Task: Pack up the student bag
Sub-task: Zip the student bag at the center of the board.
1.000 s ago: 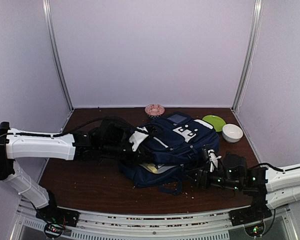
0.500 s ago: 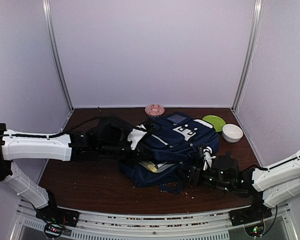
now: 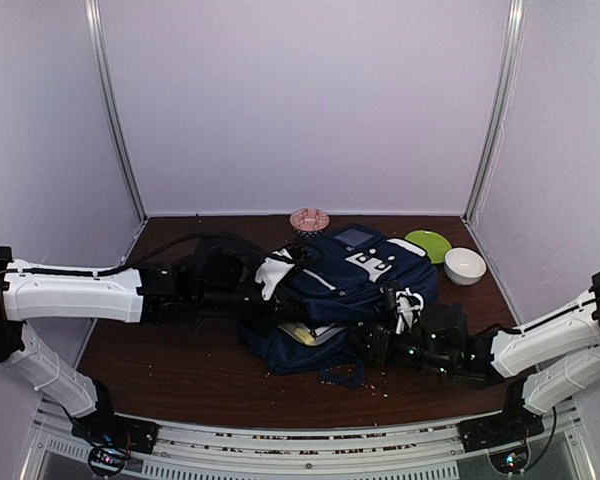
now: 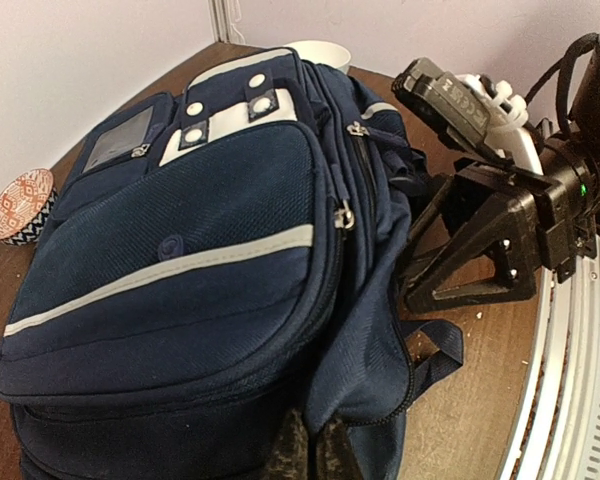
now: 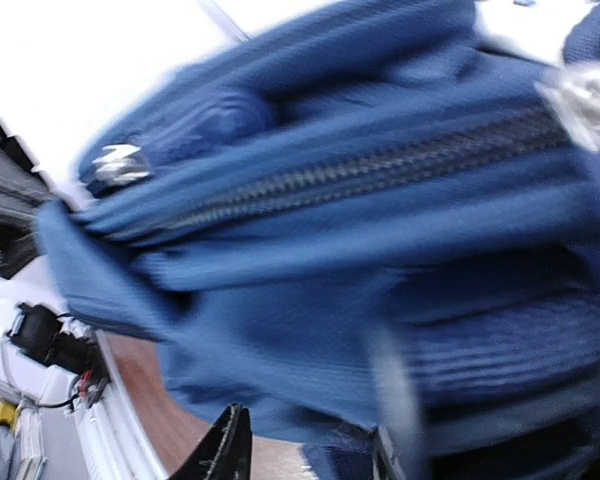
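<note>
Bag (image 3: 350, 280) lies flat mid-tabletop (image 3: 170, 370), centre of the overhead view. Nearest, at lower right, the right gripper (image 3: 372, 347) presses into its near side below a zipper (image 5: 360, 170), jaws part-open against the cloth. Left of centre, the left gripper (image 3: 265, 302) sits at the bag's end, jaws shut tight; whether they pinch cloth I cannot tell. The step looks like getting a hold to work the zip. Next, the right jaws must close squarely on pull or cloth.
</note>
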Tool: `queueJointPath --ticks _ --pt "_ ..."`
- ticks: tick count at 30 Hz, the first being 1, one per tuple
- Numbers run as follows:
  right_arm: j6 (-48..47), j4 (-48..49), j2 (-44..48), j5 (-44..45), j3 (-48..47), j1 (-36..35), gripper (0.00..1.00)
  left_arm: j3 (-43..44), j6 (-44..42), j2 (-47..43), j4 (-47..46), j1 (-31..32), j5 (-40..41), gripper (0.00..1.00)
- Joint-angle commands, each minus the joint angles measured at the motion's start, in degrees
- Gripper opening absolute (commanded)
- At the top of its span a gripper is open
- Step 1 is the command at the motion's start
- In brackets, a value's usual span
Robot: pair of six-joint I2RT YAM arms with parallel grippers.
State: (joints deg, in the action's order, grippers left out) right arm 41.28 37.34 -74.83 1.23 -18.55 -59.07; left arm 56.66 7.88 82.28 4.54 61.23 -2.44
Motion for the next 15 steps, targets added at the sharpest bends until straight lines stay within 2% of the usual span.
queueJointPath --ticks 1,4,6,9,15 --pt "-1.7 7.2 1.4 -8.1 0.7 0.2 0.40 0.7 1.2 -2.5 -6.5 0.6 0.4 0.00" --pt "-2.2 7.5 4.1 -15.8 1.3 0.1 0.40 0.6 1.1 -2.1 -6.2 0.6 0.9 0.00" --pt "-3.0 3.9 6.3 -17.4 1.8 -0.1 0.41 0.6 0.9 -1.9 -6.0 0.6 1.3 0.00" --pt "-3.0 -4.6 10.5 -9.6 3.8 0.0 0.42 0.8 0.6 -1.6 -5.8 0.6 1.8 0.00" --pt "1.3 -7.3 13.1 -3.6 7.3 1.7 0.42 1.0 0.6 -2.0 -5.5 0.6 2.7 0.00"
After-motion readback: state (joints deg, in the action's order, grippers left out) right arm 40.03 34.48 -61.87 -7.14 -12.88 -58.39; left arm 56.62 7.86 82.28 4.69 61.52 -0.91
